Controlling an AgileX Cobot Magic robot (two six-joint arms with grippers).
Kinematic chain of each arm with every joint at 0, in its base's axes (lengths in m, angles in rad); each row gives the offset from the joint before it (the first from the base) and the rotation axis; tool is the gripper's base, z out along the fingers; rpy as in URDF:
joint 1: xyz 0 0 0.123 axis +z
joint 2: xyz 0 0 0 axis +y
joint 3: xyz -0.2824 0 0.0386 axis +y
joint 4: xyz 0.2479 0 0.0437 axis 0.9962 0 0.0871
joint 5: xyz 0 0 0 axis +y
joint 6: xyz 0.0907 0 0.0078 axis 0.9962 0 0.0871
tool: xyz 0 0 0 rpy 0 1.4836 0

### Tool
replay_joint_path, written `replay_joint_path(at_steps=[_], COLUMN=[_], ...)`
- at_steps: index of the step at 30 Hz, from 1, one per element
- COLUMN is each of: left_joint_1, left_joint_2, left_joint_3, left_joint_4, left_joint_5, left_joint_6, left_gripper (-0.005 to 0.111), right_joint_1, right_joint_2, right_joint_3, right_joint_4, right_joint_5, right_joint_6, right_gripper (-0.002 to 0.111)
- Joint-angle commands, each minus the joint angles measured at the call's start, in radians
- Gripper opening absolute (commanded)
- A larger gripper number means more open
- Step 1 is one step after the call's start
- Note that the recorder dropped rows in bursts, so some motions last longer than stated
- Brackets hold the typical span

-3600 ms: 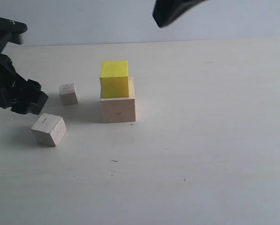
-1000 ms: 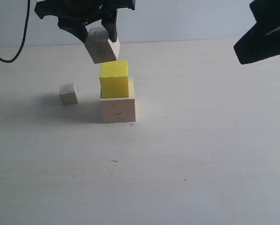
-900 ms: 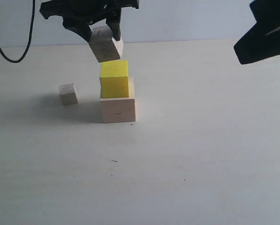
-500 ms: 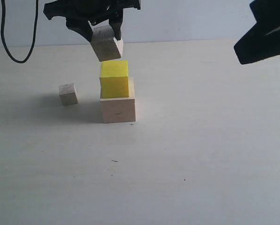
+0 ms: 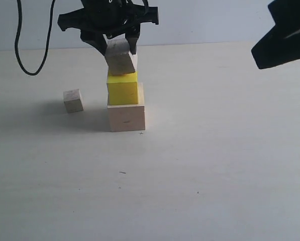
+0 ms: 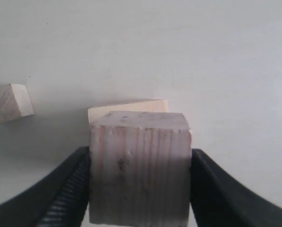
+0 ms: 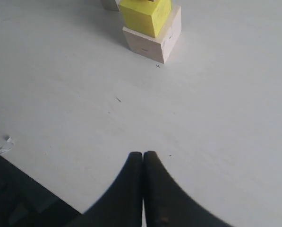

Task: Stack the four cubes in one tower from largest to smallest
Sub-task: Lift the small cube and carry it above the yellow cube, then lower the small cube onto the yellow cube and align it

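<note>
The large pale wood cube (image 5: 126, 116) stands on the table with the bright yellow cube (image 5: 122, 89) on top of it. My left gripper (image 5: 120, 50) is shut on a small pale wood cube (image 5: 120, 56), held tilted just above the yellow cube, its lower edge at or touching the yellow top. The wrist view shows that cube (image 6: 140, 168) clamped between both black fingers (image 6: 65, 189), hiding the yellow one. The other small pale wood cube (image 5: 73, 100) sits on the table left of the stack. My right gripper (image 7: 143, 156) is shut and empty, raised at the right (image 5: 285, 32).
A black cable (image 5: 29, 55) hangs from the left arm at the back left. In the right wrist view a dark table edge (image 7: 18, 198) and a scrap of white paper (image 7: 3, 145) lie near the front.
The left gripper has carried the small wood cube up and right, from the table left of the yellow cube to right over its top. The right arm has moved to the right.
</note>
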Motion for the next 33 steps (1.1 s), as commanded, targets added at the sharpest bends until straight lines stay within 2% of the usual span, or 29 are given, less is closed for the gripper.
replay_joint_path(at_steps=[1,8,15,29,33], left_joint_1=[-0.005,-0.005,-0.025,-0.027,-0.048], left_joint_2=[-0.011,-0.057,-0.065,-0.099,-0.099], left_joint_3=[-0.007,0.002,0.095,0.095,0.095], left_joint_4=[0.008,0.041,0.041,0.055,0.054], left_joint_5=[-0.002,-0.002,-0.002,-0.002,-0.002], left_joint_6=[0.006,0.004,-0.026,-0.053,-0.053], left_gripper=[0.0,0.0,0.0,0.0,0.0], right_joint_1=[0.001,0.001,0.001,0.001,0.001], right_joint_2=[-0.004,-0.004,-0.004,-0.004,-0.004], right_joint_3=[0.004,0.004,0.004,0.004,0.004], right_joint_4=[-0.008,-0.008,-0.008,-0.008,-0.008], right_joint_5=[-0.013,-0.018,-0.018,-0.018,-0.018], right_joint_6=[0.004,0.004,0.004,0.004,0.004], right_gripper=[0.0,0.0,0.0,0.0,0.0])
